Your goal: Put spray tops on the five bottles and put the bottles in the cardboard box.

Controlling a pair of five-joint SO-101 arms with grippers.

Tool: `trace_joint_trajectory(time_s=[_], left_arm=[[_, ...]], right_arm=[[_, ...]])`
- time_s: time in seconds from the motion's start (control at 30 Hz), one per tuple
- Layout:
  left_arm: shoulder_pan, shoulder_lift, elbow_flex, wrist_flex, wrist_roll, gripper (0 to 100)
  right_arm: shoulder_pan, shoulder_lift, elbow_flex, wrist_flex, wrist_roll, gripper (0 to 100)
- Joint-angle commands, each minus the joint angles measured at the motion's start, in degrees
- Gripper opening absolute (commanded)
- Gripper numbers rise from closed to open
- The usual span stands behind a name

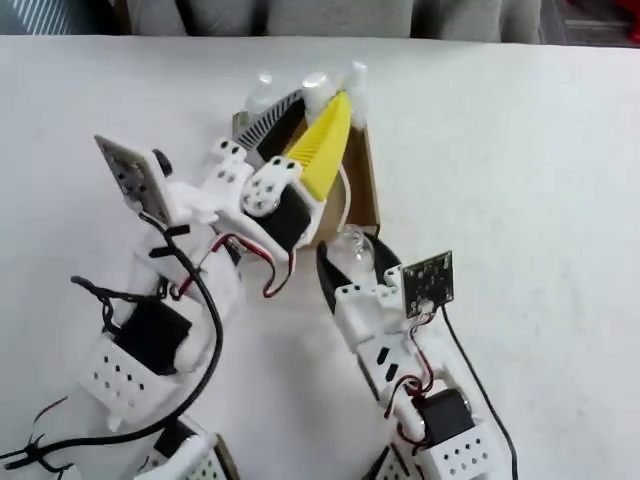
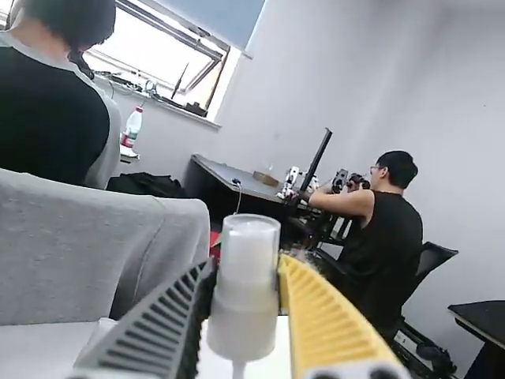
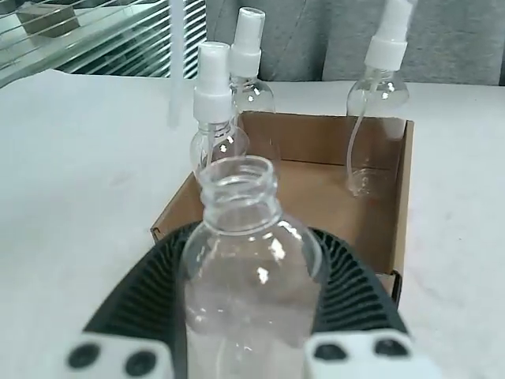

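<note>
My left gripper (image 1: 312,100) hangs over the far end of the cardboard box (image 1: 364,190). Its grey and yellow fingers are shut on a white spray top (image 2: 243,288). My right gripper (image 1: 352,248) sits just in front of the box's near end. Its black fingers (image 3: 347,276) are shut on a clear bottle (image 3: 243,260) that stands upright with an open neck. Three clear bottles with spray tops (image 3: 213,118) (image 3: 249,71) (image 3: 379,110) stand at the far end of the box (image 3: 316,185). The left arm covers much of the box in the high view.
White tabletop (image 1: 520,150) lies open to the right of the box and at the far left. Red and black cables (image 1: 205,300) hang loose along both arms. Grey chair backs (image 3: 331,39) stand beyond the table's far edge.
</note>
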State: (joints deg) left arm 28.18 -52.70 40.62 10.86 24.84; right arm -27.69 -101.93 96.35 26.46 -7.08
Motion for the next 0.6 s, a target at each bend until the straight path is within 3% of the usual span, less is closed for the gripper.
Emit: trace_joint_trajectory(time_s=[0.0, 0.57], left_arm=[[0.75, -1.19, -0.44, -2.02, 0.79, 2], [0.92, 3.56, 3.78, -6.95, 2.46, 2]], right_arm=[[-0.31, -0.4, 0.53, -0.48, -0.44, 1.6], [-0.31, -0.4, 0.53, -0.48, -0.44, 1.6]])
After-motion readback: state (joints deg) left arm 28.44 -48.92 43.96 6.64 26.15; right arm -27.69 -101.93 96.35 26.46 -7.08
